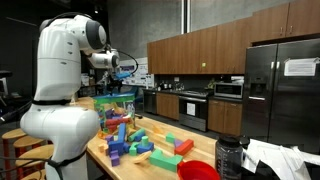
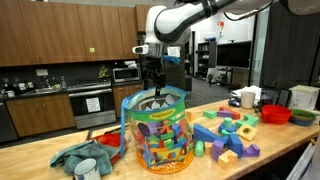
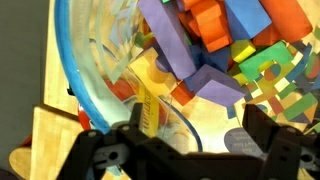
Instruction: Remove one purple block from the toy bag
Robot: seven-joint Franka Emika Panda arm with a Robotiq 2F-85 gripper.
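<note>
The Franka arm [image 1: 58,95] wears smooth, glossy white casing, each link swelling into a rounded bulb, with dark grey bands [image 1: 96,35] ringing the joints in both exterior views. Its gripper [image 2: 152,72] is matte black and boxy. The wrist view shows black, angular fingers [image 3: 268,145] on hinged links, with what look like round pivot pins.
</note>
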